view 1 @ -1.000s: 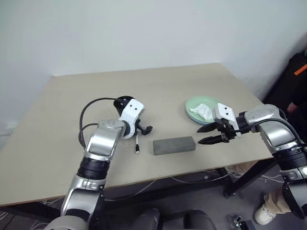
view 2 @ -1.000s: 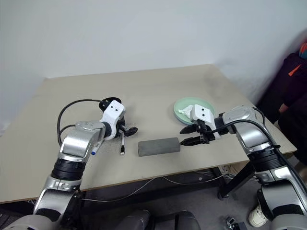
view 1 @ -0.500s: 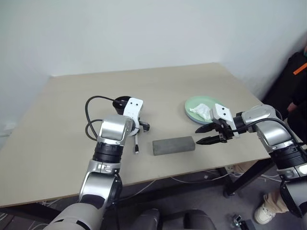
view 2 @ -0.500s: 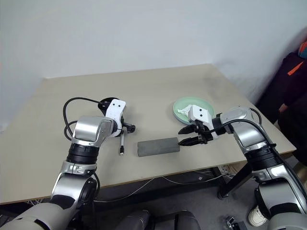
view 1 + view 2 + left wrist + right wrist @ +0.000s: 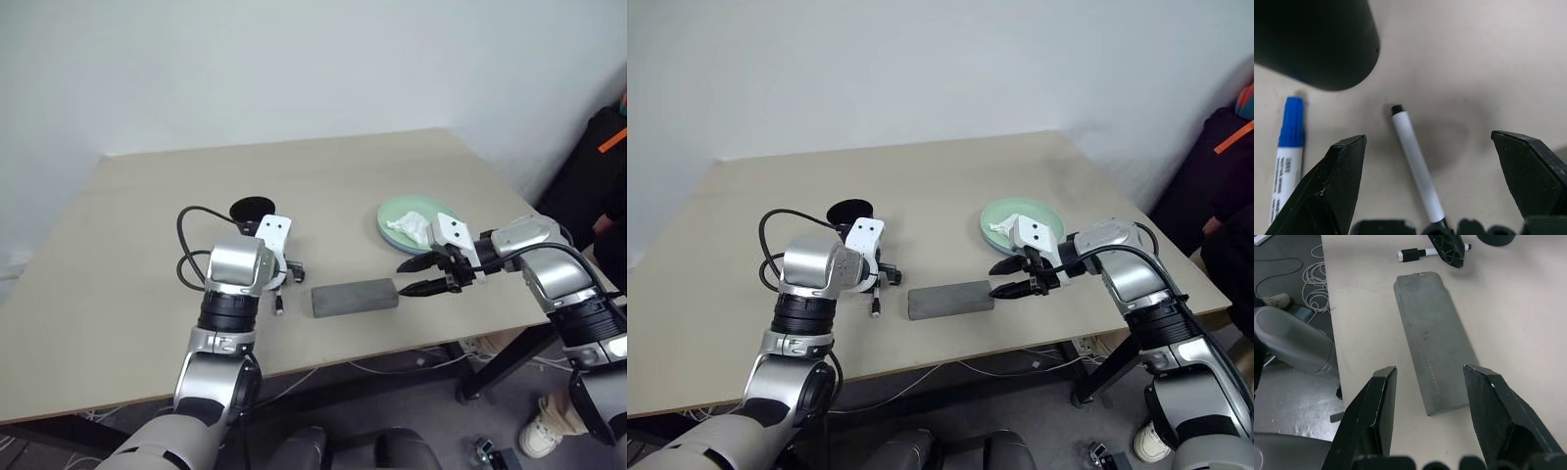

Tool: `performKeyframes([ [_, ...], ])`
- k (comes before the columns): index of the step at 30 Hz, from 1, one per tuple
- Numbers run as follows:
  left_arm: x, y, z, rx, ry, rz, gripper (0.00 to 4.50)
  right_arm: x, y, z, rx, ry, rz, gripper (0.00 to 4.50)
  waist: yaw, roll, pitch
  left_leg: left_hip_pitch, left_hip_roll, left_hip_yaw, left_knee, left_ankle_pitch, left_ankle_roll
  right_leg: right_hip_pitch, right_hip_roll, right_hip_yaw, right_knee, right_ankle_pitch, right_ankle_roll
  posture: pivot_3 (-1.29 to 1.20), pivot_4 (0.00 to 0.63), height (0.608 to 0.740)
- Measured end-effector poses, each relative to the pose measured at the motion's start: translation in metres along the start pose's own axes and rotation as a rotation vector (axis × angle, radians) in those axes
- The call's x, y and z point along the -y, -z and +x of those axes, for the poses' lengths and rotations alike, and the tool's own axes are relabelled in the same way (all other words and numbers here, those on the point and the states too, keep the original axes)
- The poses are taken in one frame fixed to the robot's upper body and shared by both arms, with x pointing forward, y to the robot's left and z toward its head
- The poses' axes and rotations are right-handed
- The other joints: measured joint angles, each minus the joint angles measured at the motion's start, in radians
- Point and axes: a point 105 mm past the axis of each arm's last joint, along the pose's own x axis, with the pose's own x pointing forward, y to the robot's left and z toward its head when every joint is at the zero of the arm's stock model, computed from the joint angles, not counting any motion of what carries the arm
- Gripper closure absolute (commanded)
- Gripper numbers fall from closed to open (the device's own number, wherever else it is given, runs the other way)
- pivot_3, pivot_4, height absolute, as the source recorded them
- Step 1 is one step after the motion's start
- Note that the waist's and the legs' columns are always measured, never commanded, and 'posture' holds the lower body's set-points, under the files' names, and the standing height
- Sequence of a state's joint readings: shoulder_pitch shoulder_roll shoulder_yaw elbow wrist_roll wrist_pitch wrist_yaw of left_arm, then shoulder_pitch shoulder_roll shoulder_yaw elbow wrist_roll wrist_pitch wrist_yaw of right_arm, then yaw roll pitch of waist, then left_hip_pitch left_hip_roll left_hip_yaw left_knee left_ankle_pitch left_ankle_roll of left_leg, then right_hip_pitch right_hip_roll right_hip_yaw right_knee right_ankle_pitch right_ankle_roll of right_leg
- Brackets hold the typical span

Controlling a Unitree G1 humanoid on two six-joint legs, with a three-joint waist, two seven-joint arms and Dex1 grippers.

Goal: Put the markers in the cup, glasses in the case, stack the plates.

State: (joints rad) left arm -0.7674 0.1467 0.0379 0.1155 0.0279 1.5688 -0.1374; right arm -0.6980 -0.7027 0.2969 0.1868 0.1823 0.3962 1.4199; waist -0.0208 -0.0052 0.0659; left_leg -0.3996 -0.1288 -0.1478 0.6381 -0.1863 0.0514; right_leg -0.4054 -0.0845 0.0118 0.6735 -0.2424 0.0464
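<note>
A: On the tan table point(image 5: 127, 255), the left gripper point(image 5: 1425, 186) is seen poised over the thin marker point(image 5: 1416, 166), its jaws spread wide and nothing gripped. The blue-capped marker point(image 5: 1287, 152) is seen lying just beside it, and the black cup point(image 5: 253, 208) stands close behind both.

B: And at the right edge?

A: The right gripper point(image 5: 1432, 416) is held just off the end of the closed grey case point(image 5: 355, 297), its fingers likewise parted and empty. The mint-green plate point(image 5: 392, 211) is seen near it, with a crumpled white tissue point(image 5: 411, 227) resting in it. The glasses and the second plate cannot be made out.

B: How is the pick to be done well?

A: The thin marker is judged to be the step in hand. The fingers should be lowered so that the barrel is straddled across its width, near the middle, and closed only once the pads are level with it; a grip near one end would likely let it swing. The blue-capped marker should be left undisturbed, and the cup should not be knocked, since the marker is to be carried up over its rim and dropped in upright.
</note>
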Motion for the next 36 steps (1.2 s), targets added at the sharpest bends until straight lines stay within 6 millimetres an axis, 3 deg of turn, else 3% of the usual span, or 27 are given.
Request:
performKeyframes([
  [2,-0.001,0.007,0.003,-0.016,-0.002,-0.005,0.15,0.000,0.000,0.000,0.000,0.001,0.000,2.15,0.000,0.000,0.000,0.000,0.000,0.000,0.000,0.000,0.000,0.000,0.000,0.000,0.000,0.000,0.000,0.00,0.000,0.740],
  [5,0.001,0.007,0.004,-0.011,0.005,-0.004,0.73,0.000,0.000,0.000,0.001,0.001,-0.001,2.15,0.001,0.000,0.000,0.001,0.000,0.000,0.000,0.000,0.000,0.001,0.000,0.000,0.000,0.000,0.000,0.00,0.000,0.740],
  [13,0.007,0.010,0.006,0.000,0.028,0.015,3.35,0.000,0.000,0.000,0.001,0.003,-0.002,2.15,-0.001,0.000,0.000,0.004,0.000,0.000,0.000,0.000,0.000,0.004,0.000,0.000,0.001,0.000,0.000,0.00,0.000,0.740],
  [19,0.006,0.009,0.006,0.005,0.028,0.094,3.35,0.000,-0.001,0.000,0.001,0.004,-0.003,2.15,-0.001,0.000,0.000,0.004,0.000,0.000,0.000,0.000,0.000,0.004,0.000,0.000,0.001,0.000,0.000,0.00,0.000,0.740],
  [28,0.016,0.004,-0.006,0.069,0.181,0.388,3.35,0.000,-0.002,0.002,0.008,0.000,-0.009,2.15,-0.001,0.000,0.000,0.000,0.000,0.001,-0.001,0.000,0.000,-0.001,0.000,0.001,0.000,0.000,0.000,0.00,0.000,0.740],
  [36,0.005,0.010,0.000,0.022,0.154,0.397,3.35,0.000,-0.003,0.002,0.008,0.000,-0.012,2.15,0.000,0.000,0.000,0.000,0.000,0.000,-0.002,0.000,0.000,-0.001,0.000,0.001,0.000,0.000,0.000,0.00,0.000,0.740],
])
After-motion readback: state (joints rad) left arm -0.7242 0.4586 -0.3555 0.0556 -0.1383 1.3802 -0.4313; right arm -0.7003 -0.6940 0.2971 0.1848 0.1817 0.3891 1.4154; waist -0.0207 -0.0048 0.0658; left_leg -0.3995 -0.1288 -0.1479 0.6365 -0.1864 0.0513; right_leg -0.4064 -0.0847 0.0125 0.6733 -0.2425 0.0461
